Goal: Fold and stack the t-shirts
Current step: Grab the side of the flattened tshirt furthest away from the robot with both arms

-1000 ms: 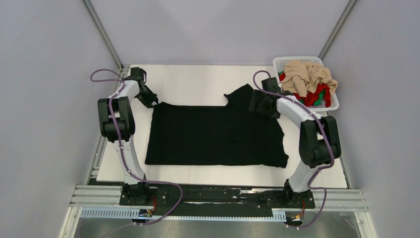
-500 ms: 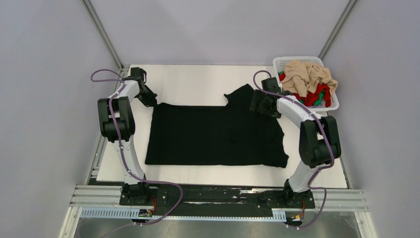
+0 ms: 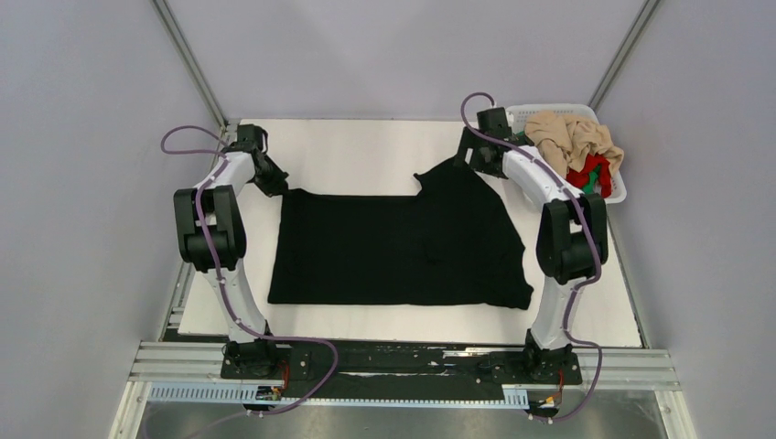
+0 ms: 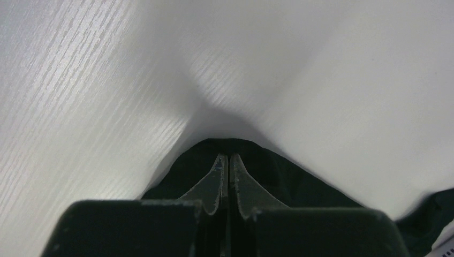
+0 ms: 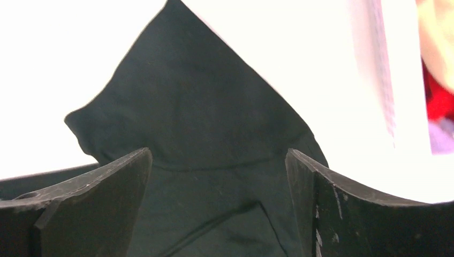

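Observation:
The large black t-shirt (image 3: 393, 247) lies spread flat on the white table, one sleeve (image 3: 448, 174) pointing to the far side. My left gripper (image 3: 276, 188) is at the shirt's far left corner, its jaws shut with the black cloth (image 4: 278, 171) bunched round the tips (image 4: 225, 156). My right gripper (image 3: 471, 157) is open and empty, hovering over the far sleeve (image 5: 198, 107), which fills the gap between its fingers (image 5: 217, 160). The beige t-shirt (image 3: 572, 137) lies crumpled on top of the red (image 3: 578, 176) and green (image 3: 597, 180) ones in the basket.
The white lattice basket (image 3: 522, 114) stands at the table's far right corner, close beside my right arm; its edge shows in the right wrist view (image 5: 383, 64). Bare white table (image 3: 366, 146) lies beyond the shirt. Metal frame posts rise at the far corners.
My right arm has moved a short way toward the far side, by the sleeve tip near the basket. The left gripper has barely moved.

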Motion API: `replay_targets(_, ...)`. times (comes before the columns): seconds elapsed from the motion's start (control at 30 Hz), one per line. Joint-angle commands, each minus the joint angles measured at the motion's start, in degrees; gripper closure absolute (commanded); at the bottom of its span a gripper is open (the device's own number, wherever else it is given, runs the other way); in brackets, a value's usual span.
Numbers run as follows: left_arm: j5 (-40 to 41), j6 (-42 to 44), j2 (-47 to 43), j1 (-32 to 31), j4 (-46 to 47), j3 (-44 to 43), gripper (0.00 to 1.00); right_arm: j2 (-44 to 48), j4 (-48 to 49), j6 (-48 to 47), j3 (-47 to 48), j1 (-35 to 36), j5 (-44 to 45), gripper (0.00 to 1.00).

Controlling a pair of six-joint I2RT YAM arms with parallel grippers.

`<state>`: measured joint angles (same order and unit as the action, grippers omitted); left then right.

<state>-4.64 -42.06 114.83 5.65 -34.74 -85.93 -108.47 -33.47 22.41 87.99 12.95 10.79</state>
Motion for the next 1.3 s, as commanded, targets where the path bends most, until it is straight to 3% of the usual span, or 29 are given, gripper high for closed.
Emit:
replay_targets(0.0,-0.1,1.2,-4.62,-0.03,2.36,0.28,1.0,-7.65,1.98,-2.37,11.31,0.51,-1.32,0.07)
replay_targets(0.37,-0.72,1.64,-5.58,0.01,3.56,1.32,1.0,-27.95,2.48,-8.83,35.17,2.32,-3.97,0.3)
replay_targets(0.5,-0.71,1.8,-5.43,-0.01,3.79,1.9,1.0,-32.5,4.06,-12.38,38.85,3.66,-3.99,0.36)
replay_targets(1.03,-0.71,2.25,-5.05,0.03,3.81,2.37,1.0,-31.8,4.12,-12.58,28.87,4.57,1.65,0.48)
replay_targets(1.27,-1.03,2.48,-5.05,0.0,3.77,2.18,1.0,-31.69,4.15,-11.15,28.22,4.49,2.13,0.66)
